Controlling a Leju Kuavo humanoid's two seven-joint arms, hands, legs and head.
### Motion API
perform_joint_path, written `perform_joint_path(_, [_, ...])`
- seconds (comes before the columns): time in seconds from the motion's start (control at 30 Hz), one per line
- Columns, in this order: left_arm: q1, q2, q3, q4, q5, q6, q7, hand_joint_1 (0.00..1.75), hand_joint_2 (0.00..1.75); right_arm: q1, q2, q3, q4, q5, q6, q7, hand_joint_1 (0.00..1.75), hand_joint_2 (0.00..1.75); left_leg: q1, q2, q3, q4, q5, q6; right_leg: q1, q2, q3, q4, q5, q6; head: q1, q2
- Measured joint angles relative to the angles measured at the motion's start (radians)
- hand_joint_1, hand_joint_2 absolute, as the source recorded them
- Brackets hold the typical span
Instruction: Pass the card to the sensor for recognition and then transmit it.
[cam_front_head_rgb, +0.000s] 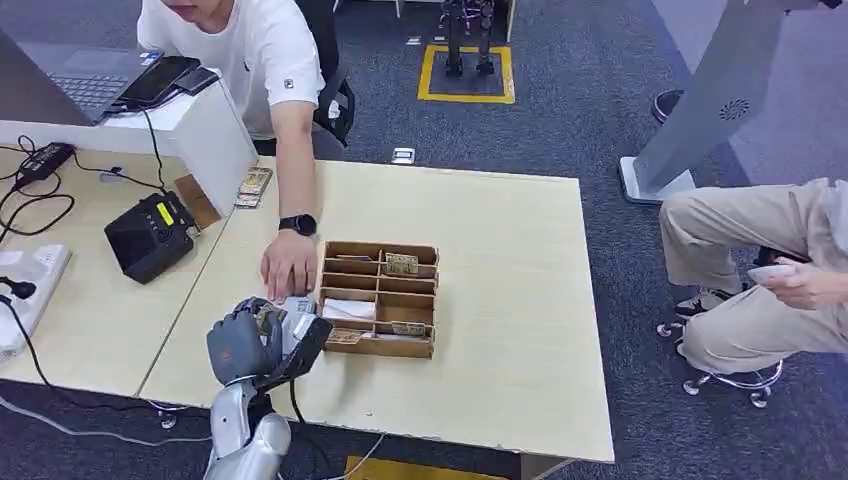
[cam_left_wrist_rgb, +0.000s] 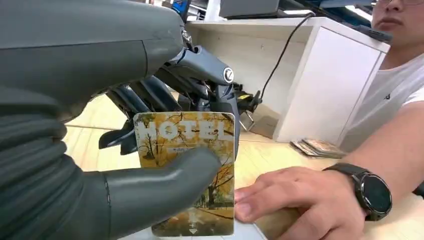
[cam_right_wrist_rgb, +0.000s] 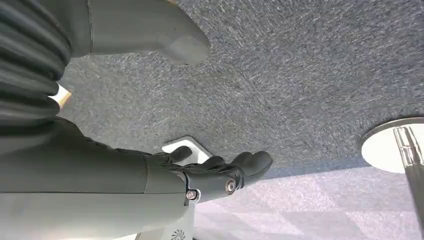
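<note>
**Left hand holds one hotel card beside the person's hand**

The left hand holds one card over the near left part of the desk. In the left wrist view the thick grey thumb presses across the card's face and the darker fingers close behind it, so the card stands upright in the grip. It is printed with autumn trees and the word HOTEL along one edge.

One person's hand lies flat on the desk just beside the card, a dark watch on its wrist; from the left wrist view the fingertips are near the card's edge, though I cannot tell whether they touch it.

One cardboard organiser sits on the desk just beside the left hand, divided into several compartments. Some of these hold cards, but they are too small to count surely. A small stack of further cards lies at the far left edge of the desk.

On the adjoining desk to the left stands one black box with a yellow label, well apart from the held card.

The right hand hangs over grey carpet, fingers loosely extended and apart, holding nothing.

A second person sits to the right, away from the desk.
</note>
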Motion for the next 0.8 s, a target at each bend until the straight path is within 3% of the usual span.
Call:
perform_joint_path(0.23, [0.001, 0.016, -0.051, 0.014, 0.025, 0.000, 0.039, 1.75, 1.75, 0.000, 0.000, 0.000, 0.000, -0.002, 0.000, -0.011, 0.00, 1.75, 0.000, 0.000, 0.000, 0.000, 0.000, 0.000, 0.000, 0.000, 0.000, 0.000, 0.000, 0.000, 0.000, 0.000])
perform_joint_path(0.8, [0.013, 0.036, -0.101, 0.018, 0.031, 0.000, 0.044, 1.75, 1.75, 0.001, 0.000, 0.000, 0.001, 0.001, 0.000, -0.002, 0.00, 1.75, 0.000, 0.000, 0.000, 0.000, 0.000, 0.000, 0.000, 0.000, 0.000, 0.000, 0.000, 0.000, 0.000, 0.000])
